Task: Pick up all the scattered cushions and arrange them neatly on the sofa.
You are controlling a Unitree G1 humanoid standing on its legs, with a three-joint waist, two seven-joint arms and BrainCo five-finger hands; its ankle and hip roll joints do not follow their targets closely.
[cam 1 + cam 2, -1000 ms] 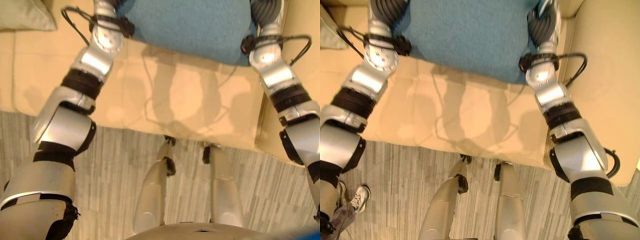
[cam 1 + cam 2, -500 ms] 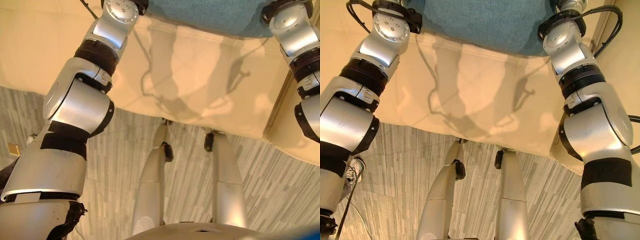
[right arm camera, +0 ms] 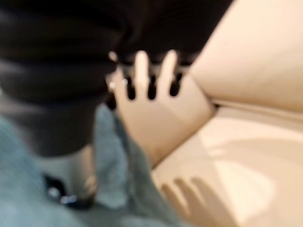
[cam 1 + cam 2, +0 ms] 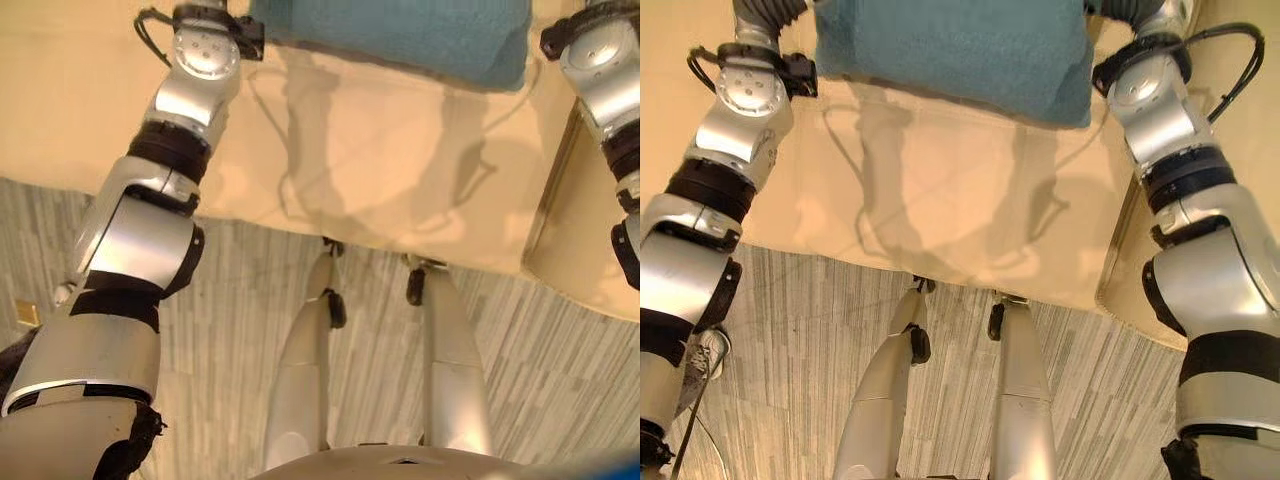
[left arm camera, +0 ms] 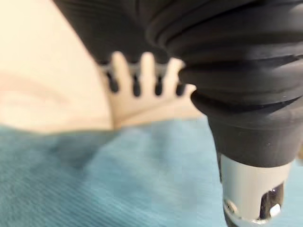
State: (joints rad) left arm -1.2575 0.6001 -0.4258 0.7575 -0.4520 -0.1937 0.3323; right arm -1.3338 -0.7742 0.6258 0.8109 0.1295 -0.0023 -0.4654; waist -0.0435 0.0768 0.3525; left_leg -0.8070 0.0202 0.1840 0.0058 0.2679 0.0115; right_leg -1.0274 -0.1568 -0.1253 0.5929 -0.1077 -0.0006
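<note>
A teal cushion rests on the cream sofa seat, between my two open hands. My left hand lies along one side of it with straight fingers reaching past the teal cloth toward the sofa. Along the opposite side, my right hand also keeps its fingers straight, its thumb against the teal cloth. Both arms reach up to the cushion's two ends in the eye views. The cushion's far part is cut off by the picture's edge.
The sofa's right armrest rises just beside my right arm. Grey striped carpet runs in front of the seat's edge. A person's shoe shows on the carpet at my far left.
The camera has shifted between frames. The teal cushion stays between both hands, now on the seat, and more of it shows now than half a second ago.
</note>
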